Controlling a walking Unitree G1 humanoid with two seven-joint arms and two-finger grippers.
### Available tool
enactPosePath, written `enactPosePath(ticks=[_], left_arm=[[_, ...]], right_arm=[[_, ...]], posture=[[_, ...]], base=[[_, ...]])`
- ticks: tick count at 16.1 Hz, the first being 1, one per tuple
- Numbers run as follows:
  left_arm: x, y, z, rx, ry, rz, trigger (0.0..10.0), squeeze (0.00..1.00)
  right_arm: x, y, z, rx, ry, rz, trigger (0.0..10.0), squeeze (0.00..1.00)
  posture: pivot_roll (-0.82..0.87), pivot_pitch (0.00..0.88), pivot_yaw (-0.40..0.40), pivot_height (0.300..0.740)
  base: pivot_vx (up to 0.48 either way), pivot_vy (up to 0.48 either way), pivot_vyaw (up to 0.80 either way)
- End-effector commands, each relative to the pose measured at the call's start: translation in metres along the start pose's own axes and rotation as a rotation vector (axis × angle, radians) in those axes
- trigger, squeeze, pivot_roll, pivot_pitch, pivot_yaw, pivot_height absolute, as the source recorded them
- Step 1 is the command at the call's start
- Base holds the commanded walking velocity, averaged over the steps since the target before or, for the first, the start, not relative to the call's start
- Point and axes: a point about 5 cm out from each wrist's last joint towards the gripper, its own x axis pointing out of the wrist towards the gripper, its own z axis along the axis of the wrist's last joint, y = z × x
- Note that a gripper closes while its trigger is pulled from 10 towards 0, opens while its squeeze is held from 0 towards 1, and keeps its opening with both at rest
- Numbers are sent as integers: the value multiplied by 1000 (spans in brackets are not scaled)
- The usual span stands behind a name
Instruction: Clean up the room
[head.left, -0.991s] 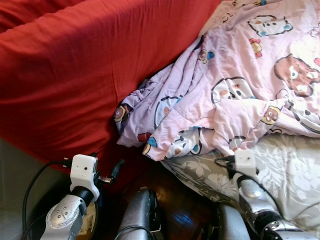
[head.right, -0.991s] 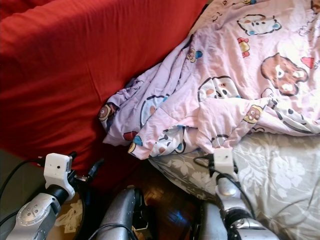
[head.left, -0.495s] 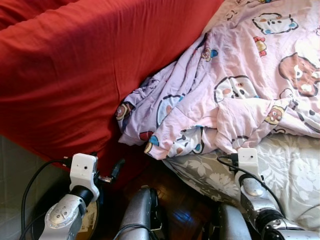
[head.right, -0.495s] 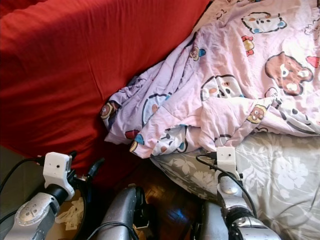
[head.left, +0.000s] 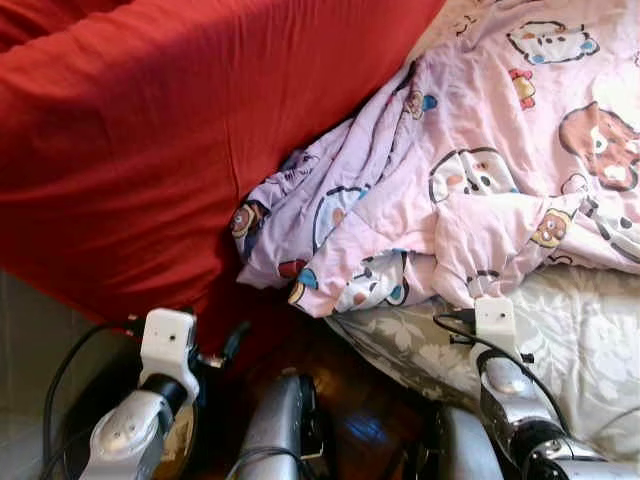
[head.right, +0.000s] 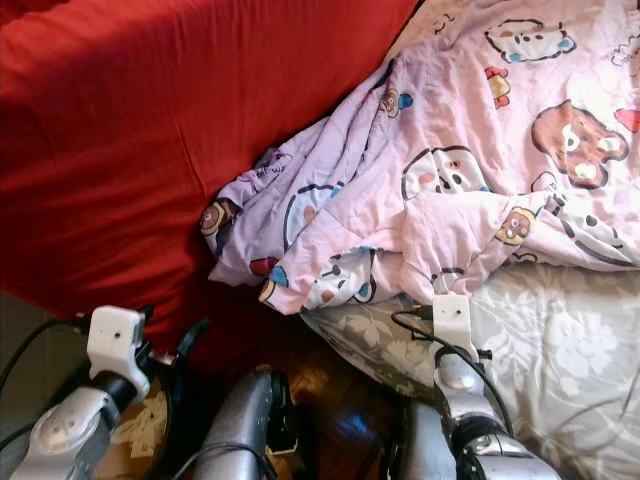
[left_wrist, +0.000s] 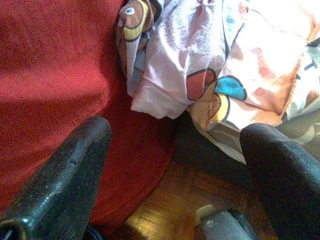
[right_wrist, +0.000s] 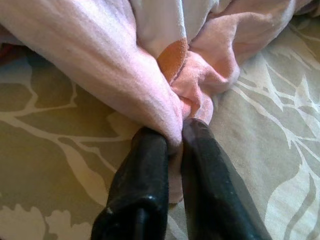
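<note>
A pink cartoon-print blanket lies crumpled across the bed, its lower folds hanging over the edge. My right gripper is shut on a fold of this blanket, just above the grey floral bedsheet. The right arm reaches up to the blanket's hem. My left gripper stands open well above the floor, with the red cloth and the blanket's hanging corner ahead of it. Its wrist is at the left.
A large red cloth-covered thing stands to the left of the bed. The grey floral sheet covers the mattress at the right. Dark wood floor shows between my legs. Black cables loop by the left arm.
The view has shifted slightly between frames. My right gripper stays on the blanket's hem, and the left arm has kept about the same height.
</note>
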Motion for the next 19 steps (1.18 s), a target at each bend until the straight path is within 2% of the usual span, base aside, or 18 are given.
enactPosePath(ticks=[1,4,8,11,12,15,19], left_arm=[[-1,1,-11,7,45,12,10000,0],[8,2,-13,1,39,22,10000,0],[26,6,-27,-23,54,54,10000,0],[46,2,-29,-38,35,56,10000,0],[51,2,-29,-41,29,56,10000,0],[63,3,-39,-86,39,93,10000,0],[63,2,-57,-98,82,116,10000,0]], right_arm=[[-2,4,-9,10,43,13,0,0],[0,1,-2,12,31,9,0,0],[2,2,3,22,17,22,0,0],[1,3,7,80,-27,42,0,0],[1,4,9,92,-51,53,10000,0],[-8,7,-1,180,-121,72,10000,0],[-13,2,-12,218,-124,25,10000,0]], posture=[[232,269,101,629],[226,228,88,629],[187,142,59,629],[150,85,47,629],[128,63,39,629],[71,26,28,629],[51,12,25,669]], base=[[0,0,0],[0,0,0],[0,0,0],[0,0,0],[0,0,0],[0,0,0],[0,0,0]])
